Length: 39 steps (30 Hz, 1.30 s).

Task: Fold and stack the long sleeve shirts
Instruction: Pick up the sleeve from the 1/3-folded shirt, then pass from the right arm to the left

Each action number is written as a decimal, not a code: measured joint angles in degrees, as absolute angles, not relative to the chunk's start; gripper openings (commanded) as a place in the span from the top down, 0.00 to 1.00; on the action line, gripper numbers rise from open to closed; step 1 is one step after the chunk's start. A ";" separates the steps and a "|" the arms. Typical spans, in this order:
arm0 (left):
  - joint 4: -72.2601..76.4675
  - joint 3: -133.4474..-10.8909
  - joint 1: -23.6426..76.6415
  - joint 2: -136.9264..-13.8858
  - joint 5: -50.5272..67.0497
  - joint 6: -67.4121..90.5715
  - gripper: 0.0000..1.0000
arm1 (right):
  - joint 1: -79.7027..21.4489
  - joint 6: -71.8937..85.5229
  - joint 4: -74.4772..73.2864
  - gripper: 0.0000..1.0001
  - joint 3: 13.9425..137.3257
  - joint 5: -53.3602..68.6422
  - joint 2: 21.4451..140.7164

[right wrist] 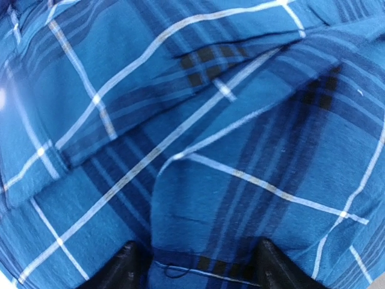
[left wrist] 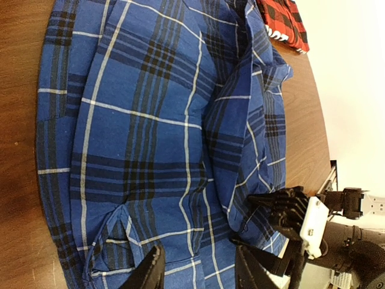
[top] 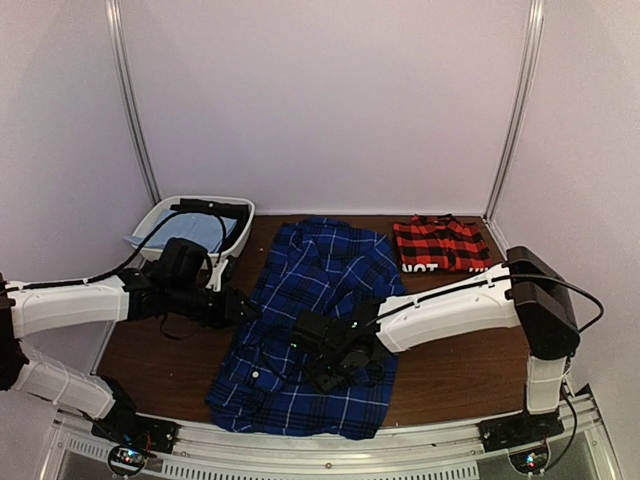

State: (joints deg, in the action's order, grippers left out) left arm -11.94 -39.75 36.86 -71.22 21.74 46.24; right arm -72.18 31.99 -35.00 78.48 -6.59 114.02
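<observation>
The dark blue plaid shirt (top: 320, 290) lies spread out, somewhat rumpled, in the middle of the brown table. It fills the left wrist view (left wrist: 150, 120) and the right wrist view (right wrist: 210, 120). The red-and-black check shirt (top: 440, 243) lies folded at the back right, and its corner shows in the left wrist view (left wrist: 283, 18). My left gripper (top: 238, 305) (left wrist: 201, 274) is open, low over the blue shirt's left side. My right gripper (top: 325, 370) (right wrist: 201, 271) is open over the shirt's lower middle, with a folded edge of the cloth between its fingers. It also shows in the left wrist view (left wrist: 295, 211).
A white basket (top: 160, 212) stands at the back left with a light blue cloth (top: 195, 232) and a black garment (top: 210, 209) in it. White walls close the table (top: 450, 370) at the back and sides. A metal rail runs along the near edge.
</observation>
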 measured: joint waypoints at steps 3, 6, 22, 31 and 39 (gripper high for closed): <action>-11.94 -39.75 36.86 -71.22 21.74 46.24 0.59 | -72.01 32.49 -34.83 0.60 78.04 -7.16 113.32; -11.94 -39.75 36.86 -71.16 21.78 46.24 0.59 | -71.55 33.23 -34.24 0.78 76.66 -7.05 111.13; -10.57 -39.31 36.86 -70.11 23.75 46.89 0.59 | -60.47 41.30 -8.67 1.00 65.56 9.50 93.69; -8.05 -38.30 36.86 -66.61 24.75 48.51 0.54 | -54.48 54.22 24.01 1.00 62.26 17.17 92.09; -2.81 -36.86 37.08 -63.26 26.79 49.82 0.49 | -54.28 58.33 35.33 1.00 64.07 19.09 94.39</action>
